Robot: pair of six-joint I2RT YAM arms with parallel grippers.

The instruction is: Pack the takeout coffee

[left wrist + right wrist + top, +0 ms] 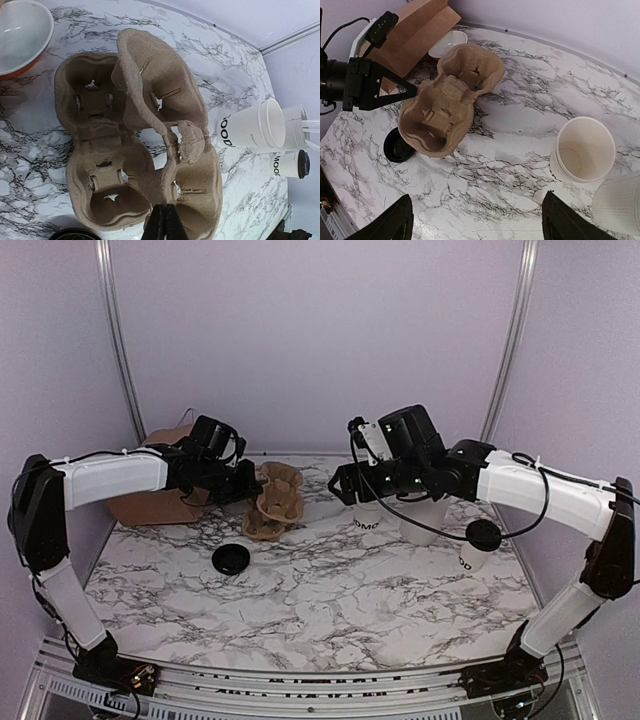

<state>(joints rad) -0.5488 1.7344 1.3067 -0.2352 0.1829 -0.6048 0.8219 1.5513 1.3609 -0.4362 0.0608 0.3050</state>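
Left of centre, left claw (161, 220) pinching carrier (100, 165) rim; right claw (477, 227) spread near open cup (580, 150), lettering partly hidden; lid (396, 149) half-hidden.

Robot lab test booth
Plain lilac walls (300, 330) and metal posts (117, 340) are enclosing a marble-patterned table (350, 590) carrying a left arm (110, 480) and a right arm (540, 490).

Marbled tabletop (330, 590) enclosed by pale lilac walls (310, 340)
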